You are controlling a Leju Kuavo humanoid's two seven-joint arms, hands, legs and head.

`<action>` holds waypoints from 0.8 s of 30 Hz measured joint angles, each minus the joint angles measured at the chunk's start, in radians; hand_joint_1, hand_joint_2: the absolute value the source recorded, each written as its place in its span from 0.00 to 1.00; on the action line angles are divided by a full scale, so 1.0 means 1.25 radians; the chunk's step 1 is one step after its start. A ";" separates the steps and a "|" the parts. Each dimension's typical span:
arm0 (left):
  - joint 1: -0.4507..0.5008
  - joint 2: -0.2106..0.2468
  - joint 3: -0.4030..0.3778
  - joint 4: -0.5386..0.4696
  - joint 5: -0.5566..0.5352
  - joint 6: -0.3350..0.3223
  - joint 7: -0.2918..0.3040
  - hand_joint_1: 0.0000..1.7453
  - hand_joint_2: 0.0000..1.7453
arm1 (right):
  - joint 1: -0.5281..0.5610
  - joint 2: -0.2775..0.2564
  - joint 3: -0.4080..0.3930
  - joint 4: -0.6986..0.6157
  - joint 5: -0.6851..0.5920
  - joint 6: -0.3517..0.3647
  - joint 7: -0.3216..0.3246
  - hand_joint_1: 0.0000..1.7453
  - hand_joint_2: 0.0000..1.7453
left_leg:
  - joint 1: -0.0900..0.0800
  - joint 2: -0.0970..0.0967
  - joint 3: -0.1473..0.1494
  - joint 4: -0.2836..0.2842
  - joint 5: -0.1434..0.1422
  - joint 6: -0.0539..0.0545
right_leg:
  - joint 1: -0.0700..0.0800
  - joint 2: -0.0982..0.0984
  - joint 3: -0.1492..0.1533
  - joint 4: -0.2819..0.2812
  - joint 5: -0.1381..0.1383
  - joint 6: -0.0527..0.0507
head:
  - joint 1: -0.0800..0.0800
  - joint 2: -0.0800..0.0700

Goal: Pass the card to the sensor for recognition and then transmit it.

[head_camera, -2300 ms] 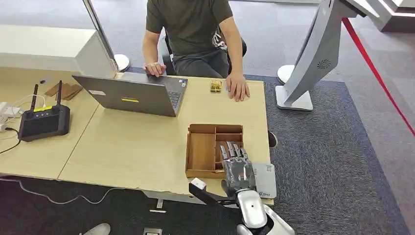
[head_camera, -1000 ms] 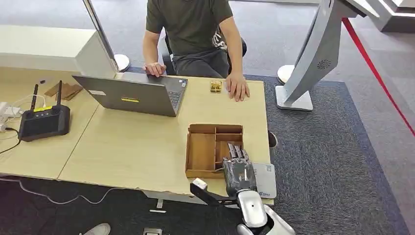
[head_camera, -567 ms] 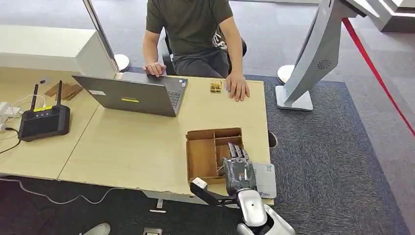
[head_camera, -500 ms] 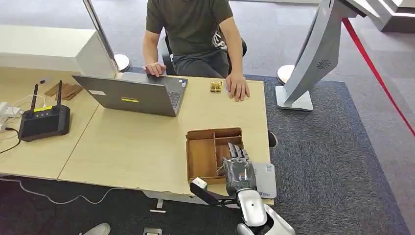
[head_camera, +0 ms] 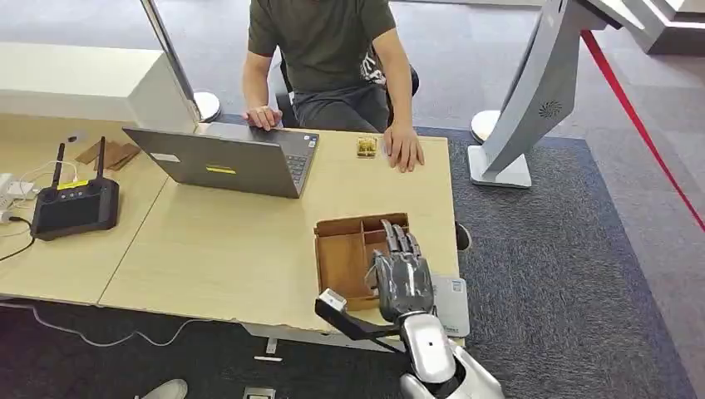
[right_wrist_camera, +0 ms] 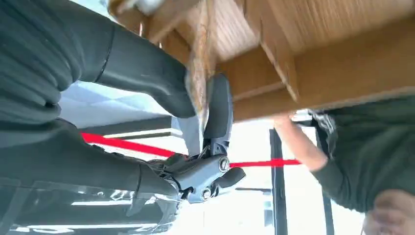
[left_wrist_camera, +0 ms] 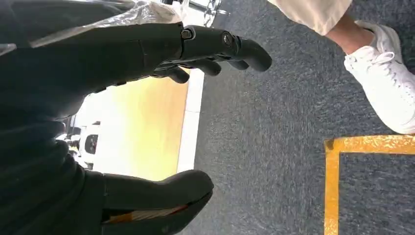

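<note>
Right hand [head_camera: 401, 278]: lower centre, fingers [right_wrist_camera: 218, 110] now pinching the card above the tray [head_camera: 342, 258].
Tray: shifted, rotated on the surface [head_camera: 233, 241].
Sensor [head_camera: 453, 303]: beside the tray, lower right.
Left hand [left_wrist_camera: 73, 98]: open, holding nothing.

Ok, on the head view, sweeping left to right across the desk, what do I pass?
Black router with antennas → open laptop → wooden divided tray → right hand reaching over the tray → grey kiosk stand on the carpet beyond the table.
</note>
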 joint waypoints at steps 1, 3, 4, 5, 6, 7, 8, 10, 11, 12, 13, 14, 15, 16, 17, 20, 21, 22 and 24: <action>0.000 0.000 0.000 0.000 0.000 0.000 0.000 0.00 1.00 | -0.001 -0.002 -0.001 -0.011 0.000 0.000 0.000 1.00 1.00 | 0.000 0.000 0.000 0.000 0.000 0.000 | 0.000 0.000 0.000 0.000 0.000 0.000 | 0.000 0.000; 0.000 0.000 0.000 0.000 0.000 -0.001 0.000 0.00 1.00 | -0.001 -0.006 -0.001 -0.027 0.000 0.000 0.000 1.00 1.00 | 0.000 0.000 0.000 0.000 0.000 0.000 | 0.000 0.000 0.000 0.000 0.000 0.000 | 0.000 0.000; 0.000 0.000 0.000 0.000 0.000 -0.002 0.000 0.00 1.00 | -0.001 -0.007 -0.001 -0.036 0.000 0.000 0.000 1.00 1.00 | 0.000 0.000 0.000 0.000 0.000 0.000 | 0.000 0.000 0.000 0.000 0.000 0.000 | 0.000 0.000; 0.000 0.000 0.000 0.000 0.000 -0.003 0.000 0.00 1.00 | -0.001 -0.009 -0.001 -0.042 0.000 0.000 0.000 1.00 1.00 | 0.000 0.000 0.000 0.000 0.000 0.000 | 0.000 0.000 0.000 0.000 0.000 0.000 | 0.000 0.000; 0.000 0.000 0.000 0.000 0.000 -0.003 0.000 0.00 1.00 | -0.001 -0.010 -0.001 -0.048 0.000 0.000 0.000 1.00 1.00 | 0.000 0.000 0.000 0.000 0.000 0.000 | 0.000 0.000 0.000 0.000 0.000 0.000 | 0.000 0.000; 0.000 0.000 0.000 0.000 0.000 -0.003 0.000 0.00 1.00 | -0.001 -0.012 -0.001 -0.053 0.000 0.000 0.000 1.00 1.00 | 0.000 0.000 0.000 0.000 0.000 0.000 | 0.000 0.000 0.000 0.000 0.000 0.000 | 0.000 0.000; 0.000 0.000 0.000 0.000 0.000 -0.003 0.000 0.00 1.00 | -0.001 -0.013 -0.001 -0.058 0.000 0.000 0.000 1.00 1.00 | 0.000 0.000 0.000 0.000 0.000 0.000 | 0.000 0.000 0.000 0.000 0.000 0.000 | 0.000 0.000; 0.000 0.000 0.000 0.000 0.000 -0.003 0.000 0.00 1.00 | -0.001 -0.016 -0.001 -0.066 0.000 0.000 0.000 1.00 1.00 | 0.000 0.000 0.000 0.000 0.000 0.000 | 0.000 0.000 0.000 0.000 0.000 0.000 | 0.000 0.000; 0.000 0.000 0.000 0.000 0.000 -0.003 0.000 0.00 1.00 | -0.001 -0.016 -0.001 -0.070 0.000 0.000 0.000 1.00 1.00 | 0.000 0.000 0.000 0.000 0.000 0.000 | 0.000 0.000 0.000 0.000 0.000 0.000 | 0.000 0.000; 0.000 0.000 0.000 0.000 0.000 -0.003 0.000 0.00 1.00 | -0.001 -0.018 -0.001 -0.074 0.000 0.000 0.000 1.00 1.00 | 0.000 0.000 0.000 0.000 0.000 0.000 | 0.000 0.000 0.000 0.000 0.000 0.000 | 0.000 0.000; 0.000 0.000 0.000 0.000 0.000 -0.003 0.000 0.00 1.00 | -0.001 -0.019 -0.001 -0.078 0.000 0.000 0.000 1.00 1.00 | 0.000 0.000 0.000 0.000 0.000 0.000 | 0.000 0.000 0.000 0.000 0.000 0.000 | 0.000 0.000; 0.000 0.000 0.000 0.000 0.000 -0.003 0.000 0.00 1.00 | -0.001 -0.019 -0.001 -0.080 0.000 0.000 0.000 1.00 1.00 | 0.000 0.000 0.000 0.000 0.000 0.000 | 0.000 0.000 0.000 0.000 0.000 0.000 | 0.000 0.000; 0.000 0.000 0.000 0.000 0.000 -0.003 0.000 0.00 1.00 | -0.001 -0.020 -0.001 -0.082 0.000 0.000 0.000 1.00 1.00 | 0.000 0.000 0.000 0.000 0.000 0.000 | 0.000 0.000 0.000 0.000 0.000 0.000 | 0.000 0.000; 0.000 0.000 0.000 0.000 0.000 -0.003 0.000 0.00 1.00 | -0.001 -0.020 -0.001 -0.085 0.000 0.000 0.000 1.00 1.00 | 0.000 0.000 0.000 0.000 0.000 0.000 | 0.000 0.000 0.000 0.000 0.000 0.000 | 0.000 0.000; 0.000 0.000 0.000 0.000 0.000 -0.003 0.000 0.00 1.00 | -0.001 -0.020 -0.001 -0.087 0.000 0.000 0.000 1.00 1.00 | 0.000 0.000 0.000 0.000 0.000 0.000 | 0.000 0.000 0.000 0.000 0.000 0.000 | 0.000 0.000; 0.000 0.000 0.000 0.000 0.000 -0.003 0.000 0.00 1.00 | -0.001 -0.023 -0.001 -0.092 0.000 0.000 0.000 1.00 1.00 | 0.000 0.000 0.000 0.000 0.000 0.000 | 0.000 0.000 0.000 0.000 0.000 0.000 | 0.000 0.000; 0.000 0.000 0.000 0.000 0.000 -0.003 0.000 0.00 1.00 | -0.001 -0.023 -0.001 -0.093 0.000 0.000 0.000 1.00 1.00 | 0.000 0.000 0.000 0.000 0.000 0.000 | 0.000 0.000 0.000 0.000 0.000 0.000 | 0.000 0.000; 0.000 0.000 0.000 0.000 0.000 -0.003 0.000 0.00 1.00 | -0.001 -0.024 -0.001 -0.093 0.000 0.000 0.000 1.00 1.00 | 0.000 0.000 0.000 0.000 0.000 0.000 | 0.000 0.000 0.000 0.000 0.000 0.000 | 0.000 0.000; 0.000 0.000 0.000 0.000 0.000 -0.003 0.000 0.00 1.00 | -0.001 -0.025 -0.001 -0.096 0.000 0.000 0.000 1.00 1.00 | 0.000 0.000 0.000 0.000 0.000 0.000 | 0.000 0.000 0.000 0.000 0.000 0.000 | 0.000 0.000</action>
